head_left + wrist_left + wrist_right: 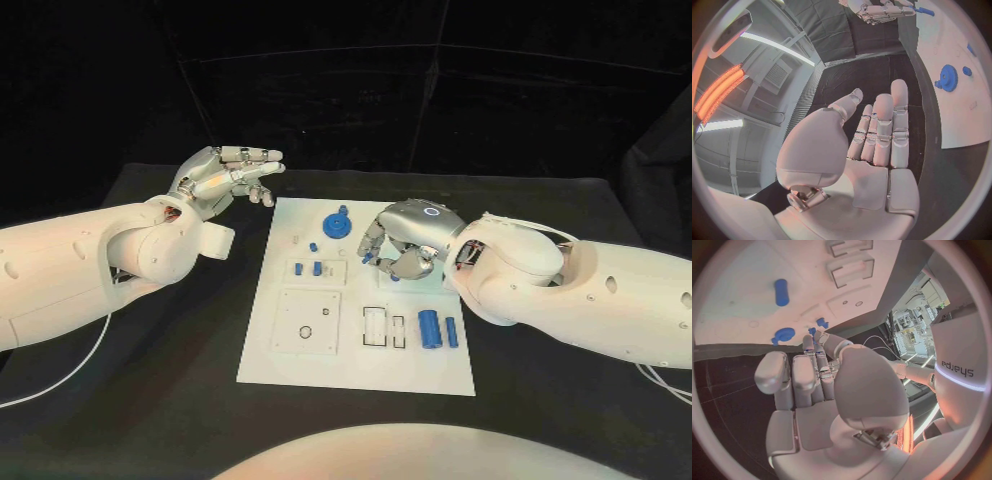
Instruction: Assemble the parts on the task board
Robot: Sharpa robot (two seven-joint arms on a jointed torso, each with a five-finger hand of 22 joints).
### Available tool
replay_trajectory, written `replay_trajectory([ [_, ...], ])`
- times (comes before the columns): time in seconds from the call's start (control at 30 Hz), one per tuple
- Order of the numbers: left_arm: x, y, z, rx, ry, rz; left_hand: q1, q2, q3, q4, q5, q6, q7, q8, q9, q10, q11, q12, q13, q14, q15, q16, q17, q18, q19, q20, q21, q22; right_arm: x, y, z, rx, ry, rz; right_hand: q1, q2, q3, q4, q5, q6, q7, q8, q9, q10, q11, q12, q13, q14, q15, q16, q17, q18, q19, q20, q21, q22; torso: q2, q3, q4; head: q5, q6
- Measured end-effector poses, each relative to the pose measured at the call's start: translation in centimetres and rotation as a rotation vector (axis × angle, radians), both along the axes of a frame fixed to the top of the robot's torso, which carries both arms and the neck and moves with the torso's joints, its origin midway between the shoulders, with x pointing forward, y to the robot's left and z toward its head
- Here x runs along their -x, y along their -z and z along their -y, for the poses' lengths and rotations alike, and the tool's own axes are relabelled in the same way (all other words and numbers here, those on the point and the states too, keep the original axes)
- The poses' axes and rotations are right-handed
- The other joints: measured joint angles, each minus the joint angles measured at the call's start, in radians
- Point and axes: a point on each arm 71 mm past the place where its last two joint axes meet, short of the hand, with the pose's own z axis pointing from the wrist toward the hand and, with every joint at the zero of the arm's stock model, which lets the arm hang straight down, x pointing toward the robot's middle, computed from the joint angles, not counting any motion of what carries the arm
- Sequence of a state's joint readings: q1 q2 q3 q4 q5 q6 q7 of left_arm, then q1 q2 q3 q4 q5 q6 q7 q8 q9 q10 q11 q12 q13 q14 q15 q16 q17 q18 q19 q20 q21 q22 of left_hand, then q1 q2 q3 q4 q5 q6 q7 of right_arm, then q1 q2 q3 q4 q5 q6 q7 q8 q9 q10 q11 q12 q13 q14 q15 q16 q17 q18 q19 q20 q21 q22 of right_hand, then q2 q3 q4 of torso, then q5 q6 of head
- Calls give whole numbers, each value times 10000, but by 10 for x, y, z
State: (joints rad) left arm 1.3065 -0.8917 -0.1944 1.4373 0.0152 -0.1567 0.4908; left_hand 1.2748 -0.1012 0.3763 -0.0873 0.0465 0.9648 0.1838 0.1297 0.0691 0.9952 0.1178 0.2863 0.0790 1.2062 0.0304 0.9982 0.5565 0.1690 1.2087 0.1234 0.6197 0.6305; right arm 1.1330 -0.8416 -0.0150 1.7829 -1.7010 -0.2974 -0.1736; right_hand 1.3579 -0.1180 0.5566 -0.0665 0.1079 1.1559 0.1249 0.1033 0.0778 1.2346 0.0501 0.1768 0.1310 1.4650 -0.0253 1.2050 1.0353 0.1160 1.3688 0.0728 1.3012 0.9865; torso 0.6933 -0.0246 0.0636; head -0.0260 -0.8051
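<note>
From above, the left hand [228,176] hovers empty off the task board's [289,370] far left corner, fingers loosely apart; the right hand [401,240] curls down over the board beside the blue gear [338,224]; whether it pinches anything I cannot tell; the left wrist view shows straight, bare fingers [882,125]; the right wrist view shows a blue cylinder [781,292] lying on the board.

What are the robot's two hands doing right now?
Left hand: open, holding nothing, off the board's far left corner.
Right hand: over the board, fingers curled down; can't tell if it holds anything.
</note>
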Motion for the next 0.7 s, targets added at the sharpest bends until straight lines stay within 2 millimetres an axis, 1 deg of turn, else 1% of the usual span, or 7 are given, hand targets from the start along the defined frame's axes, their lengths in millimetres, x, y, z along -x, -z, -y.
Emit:
replay_trajectory([
  [0.03, 0, 0, 1, 3, 10, 0, 0, 0, -11, -10, 0, 0, 0, 0, 0, 0, 0, 0, 0, 0, 0, 0, -9, 1, 0, 0, 0, -8, 1, 0, -8, -74, -160, -4, 0, 0, 0, 0, 0, 0, 0, 0, 0, 0, 0, 0, 0, 0, 0, 0, 0, 1, 0, 0, 0, 0, 1, -3, 1, 35, -15],
  [0.1, 0, 0, 2, 9, 32, -1, 0, 0, -10, -11, 0, 0, 0, 0, 0, 0, 0, 0, 0, 0, 0, 0, -11, 0, 0, 0, 0, -8, 2, -1, -16, -147, -338, -15, 0, 0, 0, 0, 0, -1, -1, -1, -3, 0, 0, 0, -9, 0, 0, 0, 0, 0, 0, 0, 0, 0, 5, -11, 12, 97, -40],
  [0.17, 0, 0, 3, 13, 50, -2, 0, 0, -10, -10, 0, 0, 0, 0, 0, 0, 0, 0, 0, 0, 0, 0, -10, 0, 0, 0, 0, -8, 1, 0, -24, -184, -466, -48, 0, 0, 0, 0, -3, -3, -2, -1, -6, 0, 0, 0, -11, 0, 0, 0, 0, 1, 0, 0, 0, 0, 6, -18, 18, 151, -55],
  [0.3, 0, 0, 6, 29, 107, -4, 0, 0, -10, -11, 0, 0, 0, 0, 0, 0, 0, 0, 0, 0, 0, 0, -11, 0, 0, 0, 0, -8, -2, 5, -36, -145, -624, -203, 0, -1, 0, 0, -8, -11, -10, -1, -10, 0, 1, 0, -12, 0, 0, 0, 0, 1, 0, 0, 0, 0, 11, -25, 19, 303, -129],
  [0.47, 0, 0, 8, 42, 150, -7, 0, 0, -10, -10, 0, 0, 0, 0, 0, 0, 0, 0, 0, 0, 0, 0, -10, 0, 0, 0, 0, -7, 0, 21, -46, -18, -794, -671, 0, -1, 0, 0, -9, -13, -11, -3, -10, -1, 1, -1, -14, 0, 0, 0, -20, 1, -1, 0, 0, -1, 17, -16, -4, 488, -226],
  [0.57, -1, 0, 10, 55, 190, -5, 0, 0, -10, -11, 0, 0, 0, 0, 0, 0, 0, 0, 0, 0, 0, 0, -10, 0, 0, 0, 0, -7, 2, 29, -52, 56, -883, -932, 0, -1, 0, 0, -9, -14, -12, -28, -9, -1, 1, -1, -28, 0, 1, 0, -24, 1, -1, 0, 0, -2, 20, -5, -7, 566, -268],
  [0.7, -1, 0, 11, 62, 211, -7, 0, 0, -10, -10, 0, 0, 0, 0, 0, 0, 0, 0, 0, 0, 0, 0, -20, 0, 0, 0, 0, -15, 4, 38, -58, 144, -995, -1179, 1, -1, 0, 0, -10, -15, -12, -29, -9, -1, 1, -40, -28, 0, 1, -1, -24, 1, 0, 0, -1, -2, 19, -1, -7, 649, -331],
])
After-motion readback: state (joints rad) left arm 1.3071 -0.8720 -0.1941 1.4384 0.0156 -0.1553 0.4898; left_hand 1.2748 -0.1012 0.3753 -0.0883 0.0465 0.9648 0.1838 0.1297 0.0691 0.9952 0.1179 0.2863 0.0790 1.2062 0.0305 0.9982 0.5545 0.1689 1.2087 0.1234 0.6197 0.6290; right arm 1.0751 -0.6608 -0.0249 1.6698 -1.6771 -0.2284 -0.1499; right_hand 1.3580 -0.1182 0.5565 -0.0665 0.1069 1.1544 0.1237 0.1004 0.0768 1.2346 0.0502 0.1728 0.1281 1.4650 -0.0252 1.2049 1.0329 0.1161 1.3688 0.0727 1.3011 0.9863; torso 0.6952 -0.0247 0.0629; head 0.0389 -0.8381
